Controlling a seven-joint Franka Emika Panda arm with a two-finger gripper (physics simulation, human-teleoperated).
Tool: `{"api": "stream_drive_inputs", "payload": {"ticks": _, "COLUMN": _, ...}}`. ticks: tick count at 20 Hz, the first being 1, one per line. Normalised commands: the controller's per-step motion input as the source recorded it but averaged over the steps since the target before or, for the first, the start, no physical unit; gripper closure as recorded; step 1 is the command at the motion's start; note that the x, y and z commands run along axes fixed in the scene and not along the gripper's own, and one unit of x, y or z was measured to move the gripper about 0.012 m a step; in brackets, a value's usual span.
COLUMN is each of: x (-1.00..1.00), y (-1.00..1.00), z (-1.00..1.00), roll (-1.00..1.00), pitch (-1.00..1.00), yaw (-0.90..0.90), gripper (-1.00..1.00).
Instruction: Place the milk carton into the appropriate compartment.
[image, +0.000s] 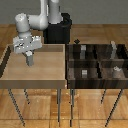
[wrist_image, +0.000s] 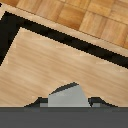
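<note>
The gripper (image: 29, 61) hung over the tan tray (image: 45, 70), jaws clamped on the milk carton (wrist_image: 66, 96). The four-cell dark bin (image: 97, 65) stood just beside the tray, toward the exterior view's right.

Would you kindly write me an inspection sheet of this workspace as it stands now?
Surface: tan wooden tray on thin legs, beside a dark four-cell bin on the exterior view's right.
Job's things: milk carton sits in the claw, above the tray; its slanted top shows in the wrist view. Target compartment holds a tall grey box.
Clutter: a small pale grey block and a roundish pale can occupy other cells; a small dark object sits at the bin's far edge.
Grippers: claw shut on the carton, over the tray.
Cables: nothing seen.
Surroundings: wooden parquet floor; black robot base behind the tray.
</note>
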Motion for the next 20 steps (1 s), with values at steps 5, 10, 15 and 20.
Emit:
{"api": "stream_drive_inputs", "payload": {"ticks": 5, "x": 0.00, "y": 0.00, "z": 1.00, "roll": 0.00, "pitch": 0.00, "yaw": 0.00, "gripper": 1.00}}
{"api": "stream_drive_inputs", "payload": {"ticks": 10, "x": 0.00, "y": 0.00, "z": 1.00, "roll": 0.00, "pitch": 0.00, "yaw": 0.00, "gripper": 1.00}}
{"api": "stream_drive_inputs", "payload": {"ticks": 15, "x": 0.00, "y": 0.80, "z": 0.00, "roll": 0.00, "pitch": 0.00, "yaw": 0.00, "gripper": 1.00}}
{"api": "stream_drive_inputs", "payload": {"ticks": 20, "x": 0.00, "y": 1.00, "z": 0.00, "roll": 0.00, "pitch": 0.00, "yaw": 0.00, "gripper": 1.00}}
